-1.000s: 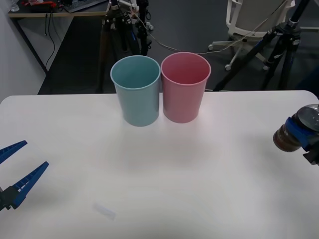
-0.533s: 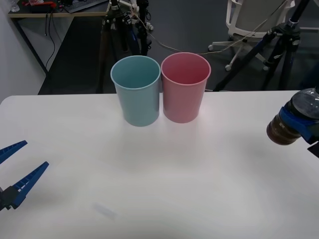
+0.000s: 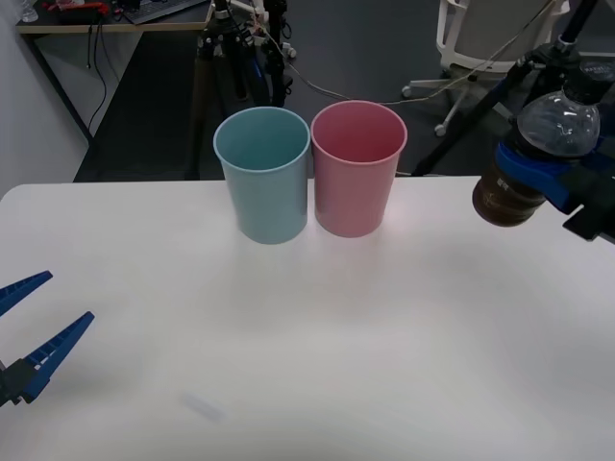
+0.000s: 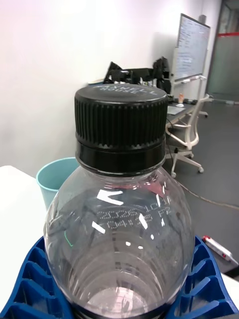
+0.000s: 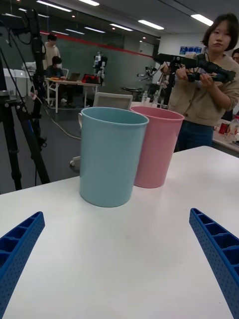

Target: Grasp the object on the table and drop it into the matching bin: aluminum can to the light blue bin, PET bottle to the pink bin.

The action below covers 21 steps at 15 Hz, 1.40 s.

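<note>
One second has taken my right tool [image 3: 555, 182] higher above the table [image 3: 288, 317], clamped around the PET bottle [image 3: 533, 158], which now hangs clear of the surface. Pink bin [image 3: 356, 168] stands to that tool's left, touching the light blue bin [image 3: 263, 173]. Lift complete; carry toward pink remains. Left tool [image 3: 29, 327] waits low, fingers apart.
</note>
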Each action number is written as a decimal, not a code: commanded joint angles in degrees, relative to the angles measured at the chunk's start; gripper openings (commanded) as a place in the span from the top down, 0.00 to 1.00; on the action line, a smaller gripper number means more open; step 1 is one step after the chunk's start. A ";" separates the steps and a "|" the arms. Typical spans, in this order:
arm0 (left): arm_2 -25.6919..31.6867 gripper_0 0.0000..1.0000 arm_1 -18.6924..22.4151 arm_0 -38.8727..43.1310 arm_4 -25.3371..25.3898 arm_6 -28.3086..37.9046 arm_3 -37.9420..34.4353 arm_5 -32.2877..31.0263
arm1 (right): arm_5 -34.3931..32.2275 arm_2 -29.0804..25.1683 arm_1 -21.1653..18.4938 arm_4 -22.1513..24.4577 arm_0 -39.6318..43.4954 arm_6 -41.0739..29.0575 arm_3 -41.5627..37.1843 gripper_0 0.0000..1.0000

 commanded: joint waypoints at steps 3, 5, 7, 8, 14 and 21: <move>0.00 0.00 0.00 0.00 0.00 0.00 0.00 0.00 | 0.51 20.96 -1.64 -1.28 -26.79 -1.46 9.52 1.00; 0.00 0.00 0.00 0.00 0.00 0.00 0.00 0.00 | 0.51 30.63 -0.50 -3.04 -38.48 -1.90 14.88 1.00; 0.00 0.00 0.00 0.00 0.00 0.00 0.00 0.00 | 0.51 40.65 0.91 -6.64 -50.69 -1.46 20.50 1.00; 0.00 0.00 0.00 0.00 0.00 0.00 0.00 0.00 | 0.51 44.78 1.88 -7.52 -55.97 -1.55 23.05 1.00; 0.00 0.00 0.00 0.00 0.00 0.00 0.00 0.00 | 0.51 58.67 10.14 -8.67 -73.37 -1.81 37.29 1.00; 0.00 0.00 0.00 0.00 0.00 0.00 0.00 0.00 | 0.42 59.90 19.72 -7.35 -76.09 -0.14 48.71 1.00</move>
